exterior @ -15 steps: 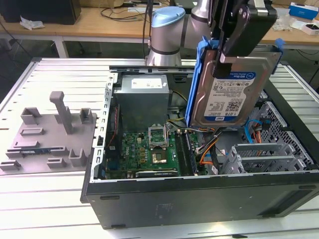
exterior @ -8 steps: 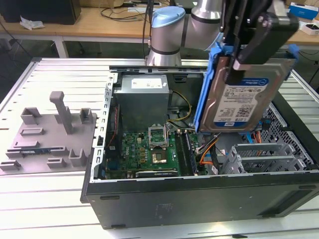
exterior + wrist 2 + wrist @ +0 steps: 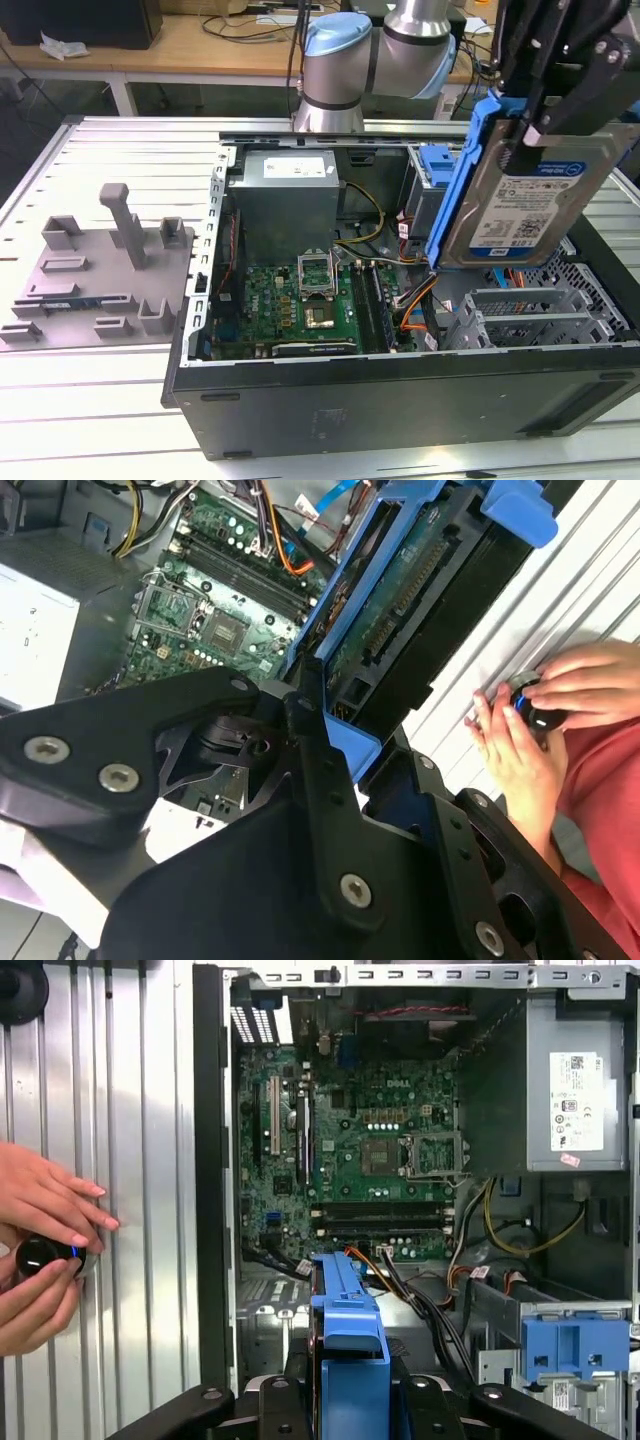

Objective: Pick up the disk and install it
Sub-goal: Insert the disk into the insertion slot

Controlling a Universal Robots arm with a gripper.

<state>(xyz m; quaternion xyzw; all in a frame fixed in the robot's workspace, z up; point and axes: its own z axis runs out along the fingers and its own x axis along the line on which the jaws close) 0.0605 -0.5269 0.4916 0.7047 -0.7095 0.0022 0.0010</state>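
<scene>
The disk (image 3: 528, 205), a silver drive with a white-and-blue label in a bright blue bracket, hangs tilted on edge above the open computer case (image 3: 400, 390), over its right-hand part in the exterior view. My gripper (image 3: 532, 122) is shut on the disk's upper edge. The second wrist view looks along the black fingers (image 3: 318, 742) to the disk's green circuit-board underside (image 3: 400, 610). From the first wrist view the disk's blue bracket edge (image 3: 347, 1322) juts out between the fingers, above the case interior.
Inside the case lie the motherboard (image 3: 300, 300), a grey power-supply box (image 3: 290, 200), a metal drive cage (image 3: 530, 312) and a small blue latch (image 3: 440, 165). A grey fixture plate (image 3: 100, 270) sits on the exterior view's left. A person's hands (image 3: 45, 1250) hold a black knob beside the case.
</scene>
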